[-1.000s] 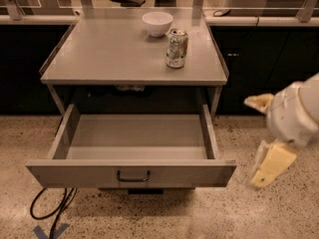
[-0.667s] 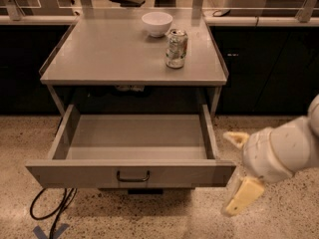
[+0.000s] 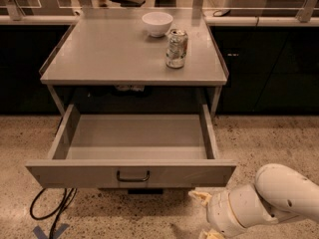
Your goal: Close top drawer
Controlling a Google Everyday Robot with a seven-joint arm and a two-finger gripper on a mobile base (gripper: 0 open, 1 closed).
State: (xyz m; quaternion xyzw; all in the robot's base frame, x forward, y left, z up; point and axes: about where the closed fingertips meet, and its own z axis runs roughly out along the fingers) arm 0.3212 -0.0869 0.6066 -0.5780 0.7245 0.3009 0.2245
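Note:
The top drawer point(image 3: 75, 174) is a wide, shallow grey metal drawer, pulled far out from under the grey table point(image 3: 99, 59). Its inside is empty. A small dark loop handle point(image 3: 133, 176) sits at the centre of its long front panel. My gripper point(image 3: 205, 215) is low at the bottom right, just below and in front of the drawer's right front corner, not touching it. Its pale fingers point(image 3: 201, 196) stand apart, with nothing between them. My white arm point(image 3: 279, 195) reaches in from the right edge.
A white bowl point(image 3: 157, 23) and a crumpled silver can point(image 3: 176, 48) stand on the table top. A black cable point(image 3: 50, 208) loops on the speckled floor at the lower left, by blue tape point(image 3: 49, 231). Dark cabinets point(image 3: 269, 68) line the back.
My arm and gripper have moved down and to the left, from beside the drawer's right side to below its right front corner. The drawer has not moved.

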